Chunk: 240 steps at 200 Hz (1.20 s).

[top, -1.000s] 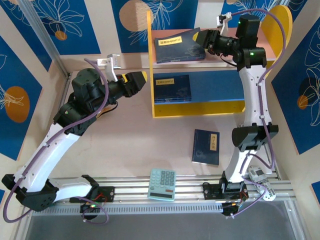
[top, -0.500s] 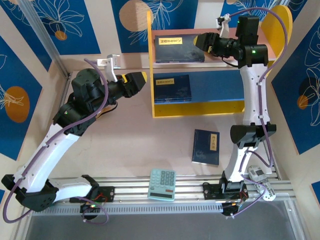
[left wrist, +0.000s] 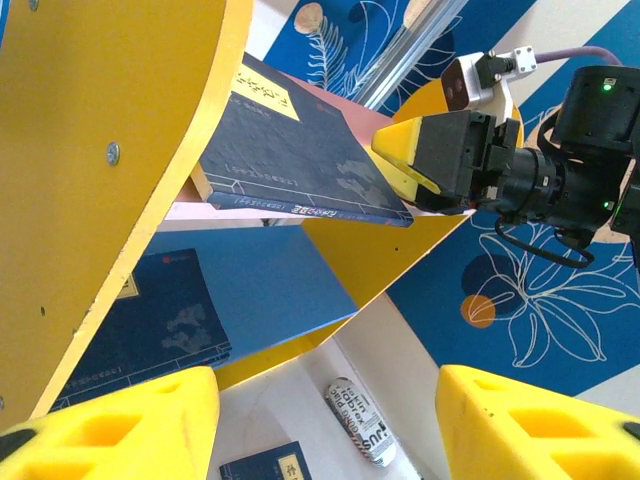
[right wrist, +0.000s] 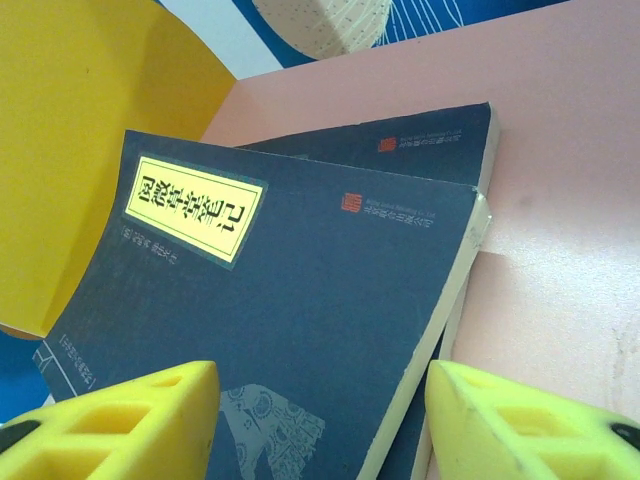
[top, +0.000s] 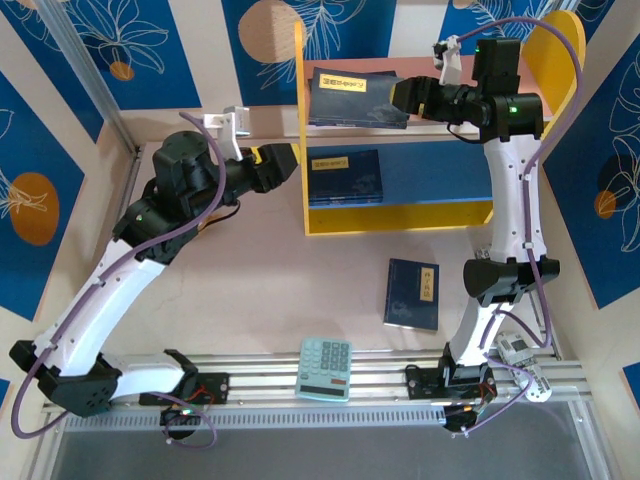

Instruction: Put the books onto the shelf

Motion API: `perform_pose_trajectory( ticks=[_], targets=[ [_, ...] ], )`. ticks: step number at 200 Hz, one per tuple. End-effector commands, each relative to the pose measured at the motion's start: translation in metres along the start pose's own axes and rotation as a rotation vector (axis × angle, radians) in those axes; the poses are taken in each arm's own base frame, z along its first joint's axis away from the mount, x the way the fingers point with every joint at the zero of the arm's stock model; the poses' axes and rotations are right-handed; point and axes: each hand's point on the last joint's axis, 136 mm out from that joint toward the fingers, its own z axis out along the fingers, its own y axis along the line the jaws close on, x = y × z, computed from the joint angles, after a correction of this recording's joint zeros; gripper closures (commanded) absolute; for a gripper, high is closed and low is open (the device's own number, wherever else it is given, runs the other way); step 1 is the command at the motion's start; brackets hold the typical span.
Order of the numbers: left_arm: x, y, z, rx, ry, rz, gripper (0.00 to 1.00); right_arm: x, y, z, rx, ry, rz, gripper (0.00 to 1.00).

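Books: dark navy with yellow title labels, five counted.

Top pair (top: 358,97): stacked flat on the pink top board (right wrist: 560,200) of the shelf (top: 300,130), upper centre of the overhead view. The upper book sits slightly askew on the lower.

Third and fourth books: stacked flat on the blue lower board (top: 435,175), at its left end, just beside the yellow side panel.

Fifth book (top: 412,293): flat on the counter (top: 250,270), lower right of centre, well apart from the shelf.

Right hand (top: 403,97): just beside the right end of the top pair, over the pink board. Its yellow fingers are spread wide and clamp nothing.

Left hand (top: 280,163): left of the shelf, near the yellow side panel, level with the lower board. Its fingers are wide apart and it is empty.

Mint-green calculator (top: 325,368): at the counter's near edge, bottom centre, well apart from the fifth book.
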Motion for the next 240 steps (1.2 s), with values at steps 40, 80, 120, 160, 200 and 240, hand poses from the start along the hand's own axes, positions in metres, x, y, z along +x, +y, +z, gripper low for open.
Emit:
perform_pose_trajectory(
  ticks=[40, 80, 120, 160, 200, 240],
  targets=[
    [-0.014, -0.022, 0.006, 0.052, 0.011, 0.069, 0.39, 0.041, -0.006, -0.012, 0.118, 0.135, 0.045, 0.42],
    [-0.019, -0.027, 0.018, 0.066, 0.020, 0.104, 0.38, 0.044, -0.004, -0.014, 0.153, 0.140, 0.023, 0.41],
    [-0.022, -0.032, 0.025, 0.082, 0.028, 0.120, 0.38, 0.049, 0.006, -0.010, 0.111, 0.176, 0.013, 0.41],
    [-0.023, -0.032, 0.026, 0.081, 0.031, 0.127, 0.37, 0.049, 0.025, -0.005, 0.001, 0.187, 0.017, 0.41],
    [-0.025, -0.030, 0.027, 0.067, 0.026, 0.137, 0.37, 0.045, 0.040, -0.003, -0.091, 0.182, 0.025, 0.41],
    [-0.027, -0.027, 0.031, 0.059, 0.021, 0.144, 0.36, 0.044, 0.051, -0.004, -0.154, 0.181, 0.025, 0.41]
  ],
)
